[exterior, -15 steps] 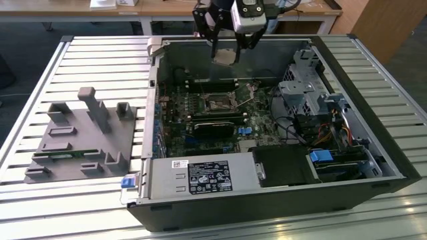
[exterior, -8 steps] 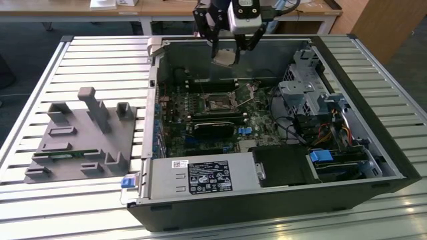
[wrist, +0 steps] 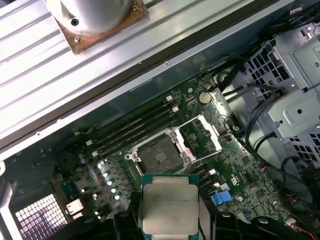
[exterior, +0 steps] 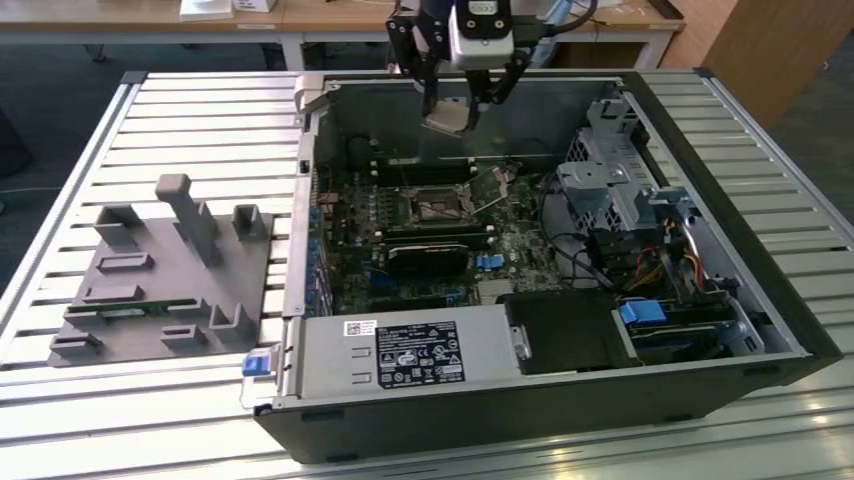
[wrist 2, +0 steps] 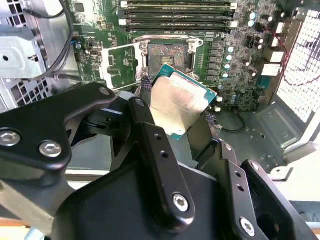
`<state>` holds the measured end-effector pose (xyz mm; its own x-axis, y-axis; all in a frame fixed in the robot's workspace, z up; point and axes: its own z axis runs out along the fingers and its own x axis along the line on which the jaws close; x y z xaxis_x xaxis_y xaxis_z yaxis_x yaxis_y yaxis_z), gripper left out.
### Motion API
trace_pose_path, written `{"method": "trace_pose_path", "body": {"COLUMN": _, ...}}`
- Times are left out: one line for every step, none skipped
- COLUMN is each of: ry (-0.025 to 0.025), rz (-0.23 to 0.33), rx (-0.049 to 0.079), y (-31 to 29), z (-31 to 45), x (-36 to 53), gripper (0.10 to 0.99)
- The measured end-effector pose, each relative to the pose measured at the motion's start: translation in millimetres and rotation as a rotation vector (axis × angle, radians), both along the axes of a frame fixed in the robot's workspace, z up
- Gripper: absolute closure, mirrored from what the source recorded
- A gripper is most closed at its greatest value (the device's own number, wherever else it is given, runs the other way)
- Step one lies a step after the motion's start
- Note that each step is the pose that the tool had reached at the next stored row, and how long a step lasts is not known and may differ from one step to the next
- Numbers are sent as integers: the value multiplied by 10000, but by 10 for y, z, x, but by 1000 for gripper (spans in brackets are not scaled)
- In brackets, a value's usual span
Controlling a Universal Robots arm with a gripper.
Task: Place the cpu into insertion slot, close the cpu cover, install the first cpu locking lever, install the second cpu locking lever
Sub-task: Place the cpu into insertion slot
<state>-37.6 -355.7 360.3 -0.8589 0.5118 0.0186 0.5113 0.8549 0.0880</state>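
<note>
Hovering high over the open computer case (exterior: 561, 410), gripper (exterior: 463, 100) pinching the cpu (wrist: 170, 207) by two opposite edges, seemingly to spare its underside, with the bare insertion slot (wrist: 160, 156) below and just ahead of the grip and the cpu cover (wrist: 202, 134) swung back beside it, leaving the socket free for seating.

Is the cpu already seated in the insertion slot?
No, the gripper holds the cpu clear of the insertion slot, which sits bare.

the gripper (wrist 2: 176, 106) is holding the cpu (wrist 2: 176, 96) between its jaws, and the insertion slot (wrist 2: 170, 56) is sitting open just past them.
</note>
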Motion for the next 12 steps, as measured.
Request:
{"method": "trace_pose_path", "body": {"ry": 0, "rz": -84, "rx": -1, "y": 1, "z": -2, "x": -2, "gripper": 549}}
{"method": "trace_pose_path", "body": {"ry": 0, "rz": -161, "rx": 0, "y": 2, "z": -5, "x": -4, "gripper": 549}}
{"method": "trace_pose_path", "body": {"ry": 0, "rz": -237, "rx": 0, "y": 4, "z": -7, "x": -6, "gripper": 549}}
{"method": "trace_pose_path", "body": {"ry": 0, "rz": -312, "rx": 0, "y": 5, "z": -10, "x": -8, "gripper": 549}}
{"method": "trace_pose_path", "body": {"ry": 0, "rz": -386, "rx": 0, "y": 7, "z": -12, "x": -10, "gripper": 549}}
{"method": "trace_pose_path", "body": {"ry": 1, "rz": -460, "rx": -1, "y": 8, "z": -14, "x": -12, "gripper": 549}}
{"method": "trace_pose_path", "body": {"ry": 0, "rz": -534, "rx": 0, "y": 10, "z": -17, "x": -14, "gripper": 549}}
{"method": "trace_pose_path", "body": {"ry": 0, "rz": -604, "rx": 0, "y": 11, "z": -19, "x": -16, "gripper": 549}}
{"method": "trace_pose_path", "body": {"ry": 0, "rz": -672, "rx": 0, "y": 13, "z": -21, "x": -19, "gripper": 549}}
{"method": "trace_pose_path", "body": {"ry": 0, "rz": -748, "rx": 0, "y": 15, "z": -24, "x": -22, "gripper": 549}}
{"method": "trace_pose_path", "body": {"ry": 0, "rz": -816, "rx": -1, "y": 17, "z": -26, "x": -24, "gripper": 549}}
{"method": "trace_pose_path", "body": {"ry": 0, "rz": -885, "rx": 0, "y": 18, "z": -28, "x": -27, "gripper": 549}}
